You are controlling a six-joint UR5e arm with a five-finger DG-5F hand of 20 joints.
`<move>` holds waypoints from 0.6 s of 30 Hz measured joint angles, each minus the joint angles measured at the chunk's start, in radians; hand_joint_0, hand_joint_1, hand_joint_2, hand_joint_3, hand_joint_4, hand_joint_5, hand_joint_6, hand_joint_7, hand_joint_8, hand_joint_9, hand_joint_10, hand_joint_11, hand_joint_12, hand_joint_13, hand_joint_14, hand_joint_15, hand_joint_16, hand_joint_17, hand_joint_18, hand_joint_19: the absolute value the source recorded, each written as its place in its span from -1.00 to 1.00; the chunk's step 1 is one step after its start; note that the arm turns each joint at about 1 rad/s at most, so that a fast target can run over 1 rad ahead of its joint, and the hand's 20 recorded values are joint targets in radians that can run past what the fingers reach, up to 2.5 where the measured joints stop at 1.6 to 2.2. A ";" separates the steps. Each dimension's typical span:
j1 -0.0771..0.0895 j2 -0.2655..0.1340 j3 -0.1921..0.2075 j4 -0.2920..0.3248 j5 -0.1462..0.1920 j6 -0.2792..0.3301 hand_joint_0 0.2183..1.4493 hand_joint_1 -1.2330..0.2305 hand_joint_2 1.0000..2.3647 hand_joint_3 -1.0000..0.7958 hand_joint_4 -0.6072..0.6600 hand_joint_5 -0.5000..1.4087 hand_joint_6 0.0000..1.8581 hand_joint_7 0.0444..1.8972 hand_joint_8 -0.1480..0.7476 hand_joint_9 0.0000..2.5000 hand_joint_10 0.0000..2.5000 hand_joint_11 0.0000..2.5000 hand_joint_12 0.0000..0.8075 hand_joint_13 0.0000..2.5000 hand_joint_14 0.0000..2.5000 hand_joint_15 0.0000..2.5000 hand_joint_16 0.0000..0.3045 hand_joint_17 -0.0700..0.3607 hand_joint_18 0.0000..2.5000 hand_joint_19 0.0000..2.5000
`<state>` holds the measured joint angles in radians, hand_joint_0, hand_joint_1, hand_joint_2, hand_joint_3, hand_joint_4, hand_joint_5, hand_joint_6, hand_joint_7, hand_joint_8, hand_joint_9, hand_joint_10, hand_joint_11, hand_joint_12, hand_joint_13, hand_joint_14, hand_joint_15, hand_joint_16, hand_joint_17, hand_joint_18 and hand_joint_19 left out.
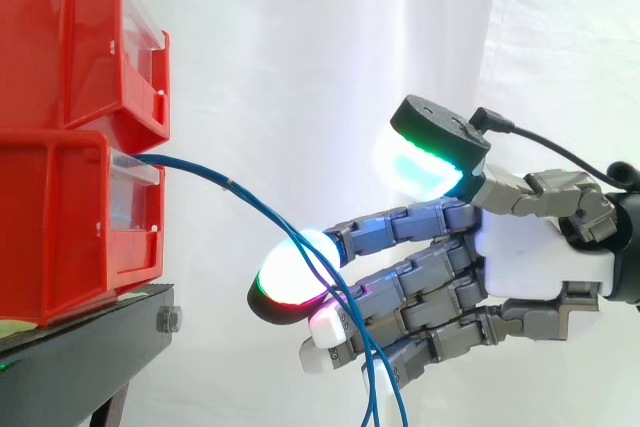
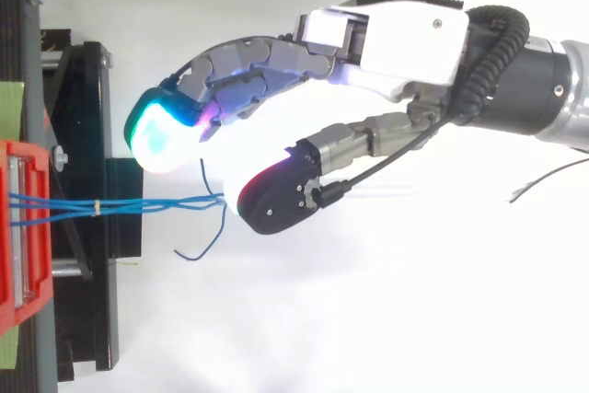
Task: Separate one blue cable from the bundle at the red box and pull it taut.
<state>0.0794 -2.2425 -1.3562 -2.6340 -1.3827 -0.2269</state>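
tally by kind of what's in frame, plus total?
Red bins: 2, stacked, upper on lower
Blue cable bundle: 1, strands too fine to count
Black stand: 1
Robot hand: 1
Total: 5

A bin (image 1: 70, 47) sits atop a lower bin (image 1: 60, 227) on the stand's (image 1: 80, 347) edge. Cables (image 1: 230, 185) run from the lower bin rightward, across the hand (image 1: 540, 257).
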 measured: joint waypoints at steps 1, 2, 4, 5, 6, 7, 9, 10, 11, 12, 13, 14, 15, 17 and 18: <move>-0.002 0.000 0.000 0.000 -0.003 0.007 -0.43 -0.11 -1.00 -0.44 0.32 -0.67 -0.46 -0.20 -0.03 -0.56 -0.99 -0.65 -0.07 -0.68 -0.99 -0.80 -0.65 -0.12 -0.64 -0.54; -0.005 0.000 0.000 0.001 -0.005 0.015 -0.43 -0.11 -1.00 -0.44 0.32 -0.67 -0.46 -0.20 -0.03 -0.56 -0.99 -0.64 -0.07 -0.68 -0.99 -0.80 -0.65 -0.12 -0.64 -0.54; -0.009 0.000 0.000 0.001 -0.008 0.022 -0.43 -0.11 -1.00 -0.44 0.32 -0.67 -0.46 -0.20 -0.04 -0.57 -0.99 -0.64 -0.07 -0.68 -0.99 -0.80 -0.65 -0.12 -0.64 -0.53; -0.011 0.000 0.000 0.001 -0.009 0.025 -0.43 -0.11 -1.00 -0.44 0.33 -0.67 -0.46 -0.20 -0.04 -0.57 -0.99 -0.65 -0.07 -0.68 -0.99 -0.80 -0.65 -0.12 -0.64 -0.53; -0.012 0.000 0.000 0.001 -0.011 0.027 -0.43 -0.11 -1.00 -0.44 0.32 -0.67 -0.46 -0.20 -0.03 -0.57 -0.99 -0.65 -0.07 -0.68 -0.99 -0.80 -0.65 -0.12 -0.64 -0.53; -0.013 0.000 0.000 0.002 -0.012 0.028 -0.43 -0.11 -1.00 -0.44 0.32 -0.67 -0.46 -0.20 -0.04 -0.57 -0.99 -0.65 -0.07 -0.68 -0.99 -0.80 -0.65 -0.12 -0.64 -0.54; -0.015 -0.001 0.000 0.002 -0.015 0.030 -0.43 -0.11 -1.00 -0.44 0.32 -0.67 -0.46 -0.20 -0.04 -0.57 -0.99 -0.65 -0.06 -0.68 -0.99 -0.80 -0.65 -0.12 -0.64 -0.53; -0.015 -0.004 0.000 0.002 -0.016 0.031 -0.43 -0.11 -1.00 -0.44 0.32 -0.67 -0.46 -0.20 -0.04 -0.57 -0.99 -0.65 -0.06 -0.68 -0.99 -0.80 -0.65 -0.12 -0.64 -0.53; -0.016 -0.012 0.002 0.002 -0.017 0.033 -0.43 -0.11 -1.00 -0.44 0.32 -0.67 -0.46 -0.19 -0.04 -0.57 -0.99 -0.65 -0.06 -0.68 -0.99 -0.80 -0.65 -0.12 -0.64 -0.54; -0.016 -0.020 0.005 0.003 -0.019 0.035 -0.43 -0.11 -1.00 -0.44 0.33 -0.67 -0.46 -0.18 -0.04 -0.58 -0.99 -0.65 -0.06 -0.68 -0.99 -0.80 -0.65 -0.12 -0.64 -0.53; -0.017 -0.032 0.010 0.005 -0.024 0.038 -0.43 -0.11 -1.00 -0.44 0.33 -0.68 -0.46 -0.16 -0.04 -0.58 -0.99 -0.65 -0.06 -0.68 -0.99 -0.80 -0.65 -0.12 -0.64 -0.53; -0.017 -0.050 0.020 0.008 -0.033 0.043 -0.43 -0.10 -1.00 -0.44 0.33 -0.69 -0.46 -0.15 -0.04 -0.58 -0.99 -0.65 -0.06 -0.69 -0.99 -0.80 -0.65 -0.11 -0.64 -0.54; -0.018 -0.065 0.034 0.009 -0.046 0.048 -0.44 -0.10 -1.00 -0.44 0.34 -0.69 -0.46 -0.12 -0.04 -0.59 -0.99 -0.65 -0.06 -0.69 -0.99 -0.80 -0.65 -0.11 -0.64 -0.54; -0.017 -0.079 0.055 0.007 -0.062 0.053 -0.44 -0.10 -1.00 -0.44 0.35 -0.69 -0.46 -0.07 -0.04 -0.59 -0.99 -0.64 -0.06 -0.70 -0.99 -0.81 -0.64 -0.11 -0.65 -0.54; -0.017 -0.083 0.064 0.004 -0.068 0.054 -0.44 -0.10 -1.00 -0.44 0.37 -0.69 -0.46 -0.05 -0.04 -0.60 -0.99 -0.64 -0.06 -0.70 -0.99 -0.81 -0.64 -0.11 -0.65 -0.54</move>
<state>0.0622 -2.3251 -1.2925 -2.6304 -1.4507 -0.1730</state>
